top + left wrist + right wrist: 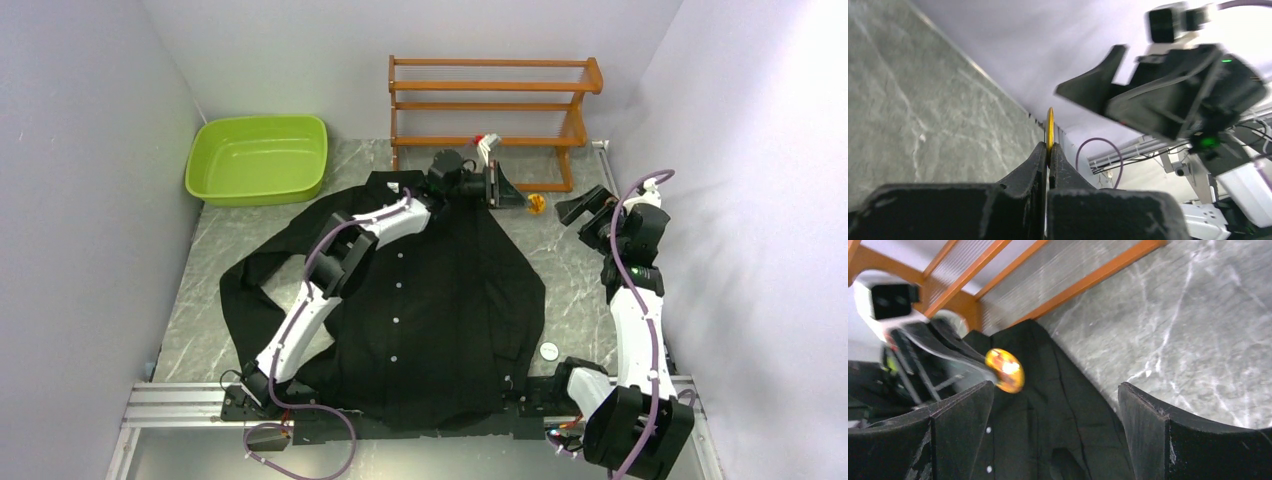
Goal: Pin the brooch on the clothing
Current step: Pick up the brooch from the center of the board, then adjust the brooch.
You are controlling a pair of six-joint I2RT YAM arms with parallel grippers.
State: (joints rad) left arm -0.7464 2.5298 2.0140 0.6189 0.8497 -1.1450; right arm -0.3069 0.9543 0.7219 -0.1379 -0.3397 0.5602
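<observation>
Left gripper (1049,150) pinches the brooch (1050,127) by its rim, right gripper (1056,386) stands spread wide; recommended: firm hold, square descent onto the black shirt (440,300).

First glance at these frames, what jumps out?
A black shirt lies spread flat over the middle of the marble table. Just off its shoulder, on the right of the top view, the left end effector is shut on a small orange brooch, and the right end effector stands wide open beside it. A lime-green basin and a wooden rack sit at the back.
</observation>
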